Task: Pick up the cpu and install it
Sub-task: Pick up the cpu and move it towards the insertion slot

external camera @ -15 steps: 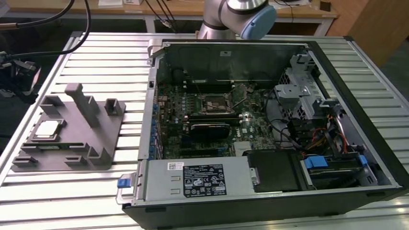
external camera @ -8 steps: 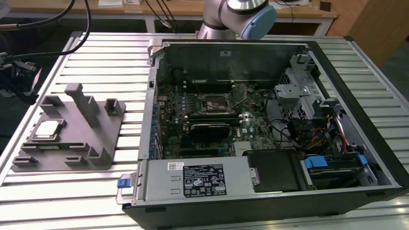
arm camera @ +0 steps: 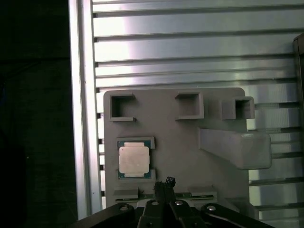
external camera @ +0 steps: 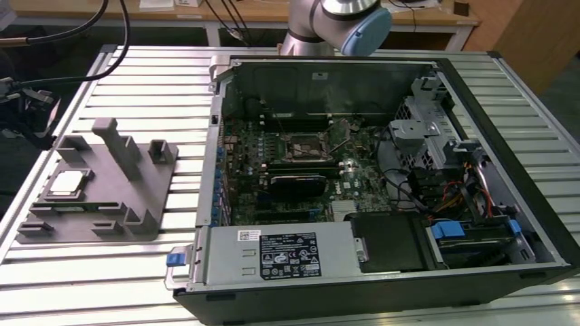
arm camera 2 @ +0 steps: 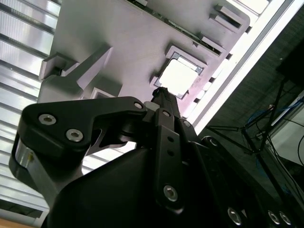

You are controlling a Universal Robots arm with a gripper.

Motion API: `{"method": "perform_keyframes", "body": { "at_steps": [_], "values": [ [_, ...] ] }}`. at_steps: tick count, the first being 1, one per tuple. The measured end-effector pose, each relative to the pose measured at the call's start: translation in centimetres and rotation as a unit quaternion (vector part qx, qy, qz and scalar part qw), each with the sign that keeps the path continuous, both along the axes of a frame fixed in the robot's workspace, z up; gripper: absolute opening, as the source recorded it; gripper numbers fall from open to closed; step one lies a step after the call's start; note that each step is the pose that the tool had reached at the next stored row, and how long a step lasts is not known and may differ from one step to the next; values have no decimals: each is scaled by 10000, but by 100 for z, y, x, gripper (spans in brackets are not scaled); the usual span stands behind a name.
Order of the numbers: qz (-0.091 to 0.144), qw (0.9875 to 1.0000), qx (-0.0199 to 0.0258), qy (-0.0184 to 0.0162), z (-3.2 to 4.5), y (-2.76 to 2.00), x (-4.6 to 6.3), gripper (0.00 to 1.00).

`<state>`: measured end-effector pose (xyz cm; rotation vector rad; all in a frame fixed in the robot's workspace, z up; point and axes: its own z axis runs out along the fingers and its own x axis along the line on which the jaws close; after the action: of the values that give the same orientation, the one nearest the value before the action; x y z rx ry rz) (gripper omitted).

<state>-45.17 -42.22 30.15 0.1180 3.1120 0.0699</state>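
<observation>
The cpu [arm camera: 134,159] lies flat in a square pocket of the grey holder [arm camera: 190,142] on the tabletop [arm camera: 190,47], so it cannot slide. The gripper [arm camera: 166,182] hangs above, near it, with its fingers [arm camera 2: 164,121] closed on nothing.

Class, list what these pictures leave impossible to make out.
Arm: cut off by the exterior view's top edge.
Socket contacts: too small in the exterior view.
Fixture edge: hidden behind the pincer in the first wrist view.
cpu underside: faces the fixture in both wrist views.

The black label [external camera: 290,255] carries print, none of it legible.
</observation>
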Motion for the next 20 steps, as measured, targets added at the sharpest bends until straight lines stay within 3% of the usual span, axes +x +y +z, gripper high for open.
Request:
{"method": "perform_keyframes", "body": {
  "at_steps": [20],
  "values": [
    [0,10000,0,0,-147,0,-1,11]
  ]
}}
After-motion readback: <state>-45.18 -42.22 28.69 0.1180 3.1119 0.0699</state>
